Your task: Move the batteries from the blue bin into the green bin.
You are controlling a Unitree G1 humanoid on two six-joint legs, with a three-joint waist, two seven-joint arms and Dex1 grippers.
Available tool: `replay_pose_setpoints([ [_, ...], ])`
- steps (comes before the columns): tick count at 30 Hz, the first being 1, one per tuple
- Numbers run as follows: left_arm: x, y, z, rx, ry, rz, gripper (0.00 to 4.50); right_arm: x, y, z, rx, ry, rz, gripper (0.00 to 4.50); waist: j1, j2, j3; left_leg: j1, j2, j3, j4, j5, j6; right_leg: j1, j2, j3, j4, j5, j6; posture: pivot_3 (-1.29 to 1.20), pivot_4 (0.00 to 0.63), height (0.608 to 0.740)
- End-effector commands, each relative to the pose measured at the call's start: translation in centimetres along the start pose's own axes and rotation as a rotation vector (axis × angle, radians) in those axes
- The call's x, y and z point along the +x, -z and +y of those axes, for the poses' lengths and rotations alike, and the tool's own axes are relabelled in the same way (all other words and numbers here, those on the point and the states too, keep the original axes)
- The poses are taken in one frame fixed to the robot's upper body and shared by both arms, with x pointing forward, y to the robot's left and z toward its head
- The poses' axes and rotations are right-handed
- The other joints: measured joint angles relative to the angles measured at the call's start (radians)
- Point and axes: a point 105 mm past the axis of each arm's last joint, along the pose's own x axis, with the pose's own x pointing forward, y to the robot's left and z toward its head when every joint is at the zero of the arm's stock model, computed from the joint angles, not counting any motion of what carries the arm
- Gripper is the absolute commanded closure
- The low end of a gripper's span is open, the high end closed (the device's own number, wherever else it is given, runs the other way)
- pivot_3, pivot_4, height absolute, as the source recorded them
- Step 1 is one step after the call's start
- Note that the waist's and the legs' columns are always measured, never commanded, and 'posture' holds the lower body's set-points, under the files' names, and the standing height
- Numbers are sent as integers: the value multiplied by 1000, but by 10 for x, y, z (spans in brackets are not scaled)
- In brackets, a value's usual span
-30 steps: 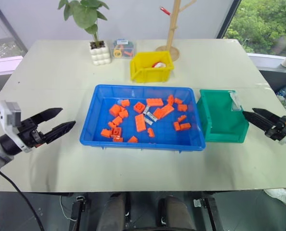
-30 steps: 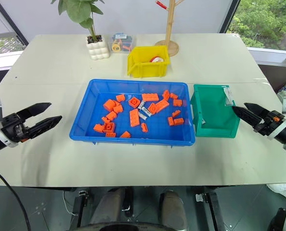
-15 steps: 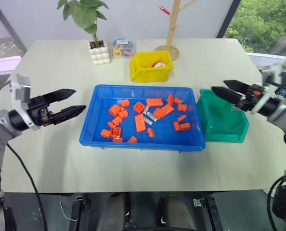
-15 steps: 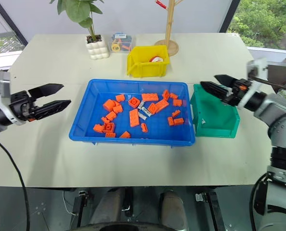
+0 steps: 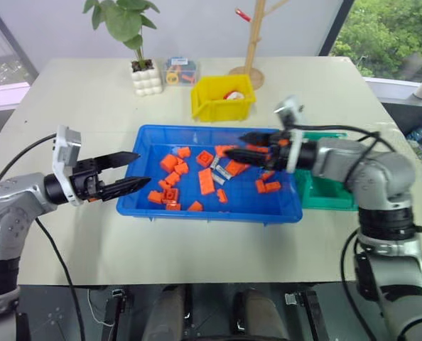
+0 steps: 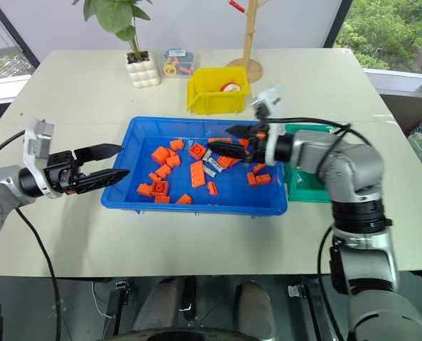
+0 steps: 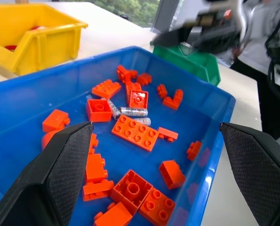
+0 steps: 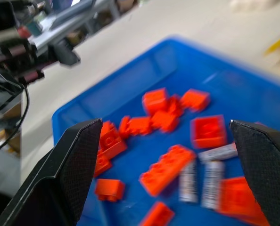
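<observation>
Across the middle of the left eye view I log the blue bin (image 5: 148,160) on the pale bench (image 5: 90,106), littered with orange bricks (image 5: 207,180). Batteries (image 5: 224,172) lie near the bin's centre, among the bricks. Green bin (image 5: 325,195) sits just right of the blue one, largely covered by the right arm. Left end effector (image 5: 129,170) is at the bin's left rim, fingers apart, empty. Right end effector (image 5: 241,143) hangs over the upper right part of the bin, fingers apart, holding nothing. Yellow bin (image 5: 214,103) stands above the blue one in frame; a potted plant (image 5: 143,71) is at upper left.

Right eye view: same layout, nothing to add.

Left wrist view: both black fingers (image 7: 69,165) spread wide at the lower corners. Between them I see the blue bin floor with three silver batteries (image 7: 133,111) lying close together just left of centre frame, touching bricks. Green bin (image 7: 196,63) at upper right, yellow bin (image 7: 36,40) at upper left.

Right wrist view: fingers (image 8: 78,165) wide apart; blurred batteries (image 8: 201,176) at lower centre-right, beside bricks.
</observation>
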Motion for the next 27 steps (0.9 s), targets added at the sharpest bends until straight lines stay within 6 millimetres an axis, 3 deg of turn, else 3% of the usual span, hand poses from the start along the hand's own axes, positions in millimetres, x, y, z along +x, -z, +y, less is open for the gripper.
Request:
replay_pose_setpoints([
  [1,4,-8,-4,63,-1,-23,0,17,2,9,13,-12,30,78,-1,0,0,0,0,0,0,0,0,0,0,0,0,0,0,0,150,739],
  [8,6,-6,-6,72,-25,-53,0,36,27,3,-5,21,122,78,-2,0,0,0,0,0,0,0,0,-1,0,0,1,0,0,0,150,739],
  [15,6,-4,-8,76,-54,-77,0,46,35,-6,-50,42,169,78,-5,0,0,0,0,0,0,0,0,-1,0,0,1,0,0,0,150,739],
  [25,2,-4,-7,86,-94,-101,0,57,45,-3,-80,24,200,78,-4,0,0,0,0,0,0,0,0,-1,0,0,1,0,0,0,150,739],
  [27,1,-4,-8,86,-100,-104,0,58,46,-3,-94,23,201,571,-4,0,0,0,0,0,0,0,0,-1,0,0,1,0,0,0,150,739],
])
